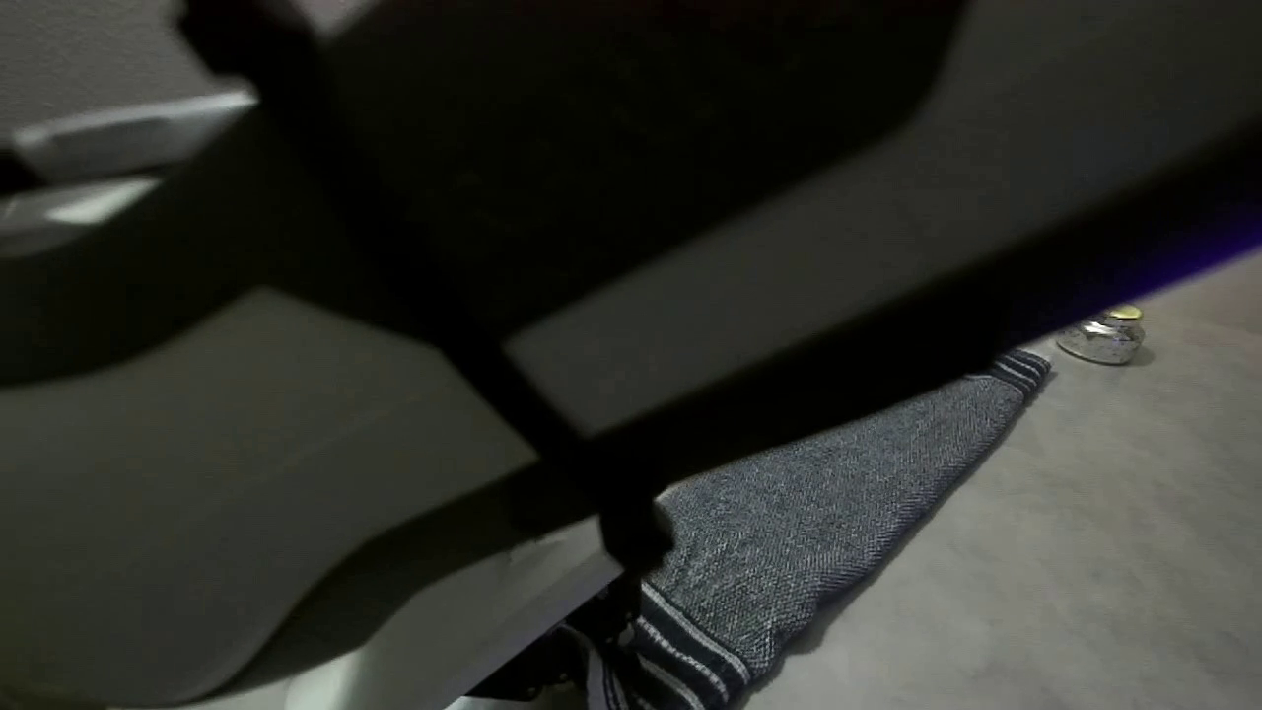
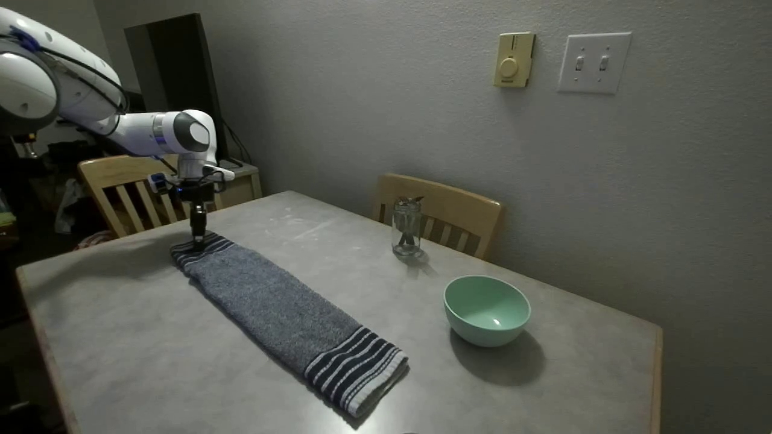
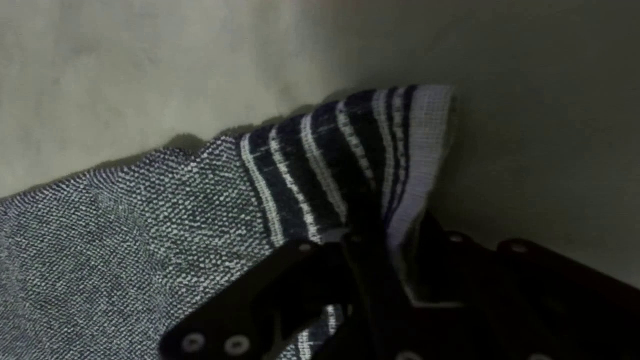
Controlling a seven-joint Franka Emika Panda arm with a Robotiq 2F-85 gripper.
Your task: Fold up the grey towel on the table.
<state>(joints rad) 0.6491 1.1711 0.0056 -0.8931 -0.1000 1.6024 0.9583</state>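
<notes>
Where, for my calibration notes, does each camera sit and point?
An exterior view: close to the white robot arm, facing past it along the long grey striped towel.
An exterior view: above the pale rectangular table, facing across it; arm and black pincer show.
Wrist view: above the towel's striped end, facing down; pincer fingers show.
Exterior views share arm and towel.

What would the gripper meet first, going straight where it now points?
Straight down, the gripper would likely meet the grey towel at its tips, then the table beneath; depth is unclear.
</notes>
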